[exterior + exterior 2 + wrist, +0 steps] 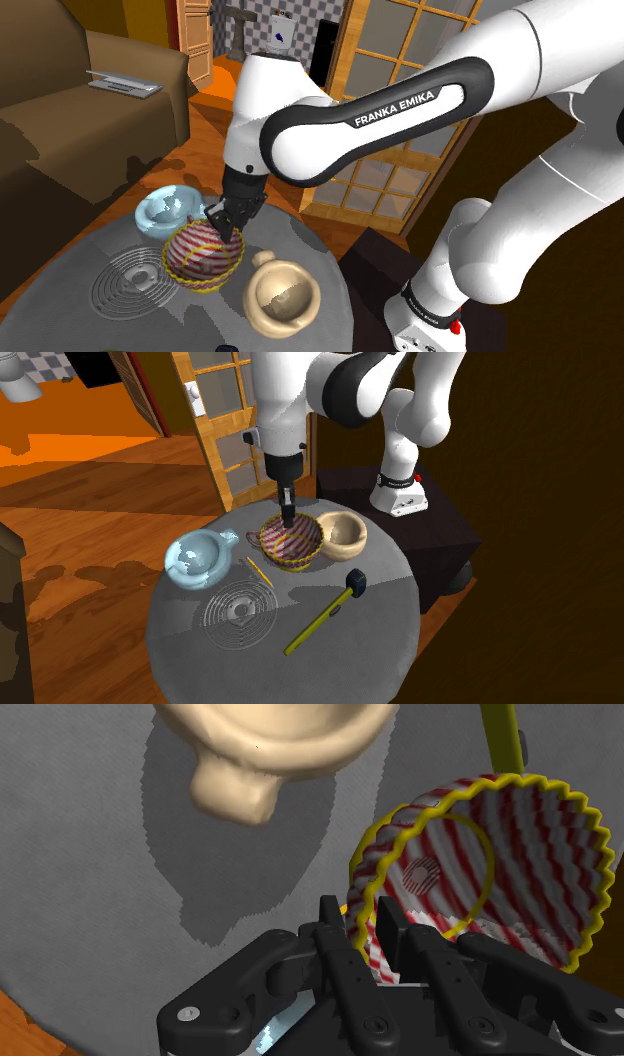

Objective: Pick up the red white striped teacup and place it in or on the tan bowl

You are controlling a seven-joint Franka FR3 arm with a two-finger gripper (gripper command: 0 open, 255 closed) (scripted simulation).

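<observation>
Both fingers (335, 936) of the black pincer (226, 216) pinch the rim of the red-and-white striped, yellow-edged teacup (205, 255), just beside the tan bowl (283, 295) on the round grey counter (55, 300).

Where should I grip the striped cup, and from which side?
The wall at the rim, from above, one finger inside, one outside: the cup looks too wide to span and opens upward. The gripper clasps that wall.
</observation>
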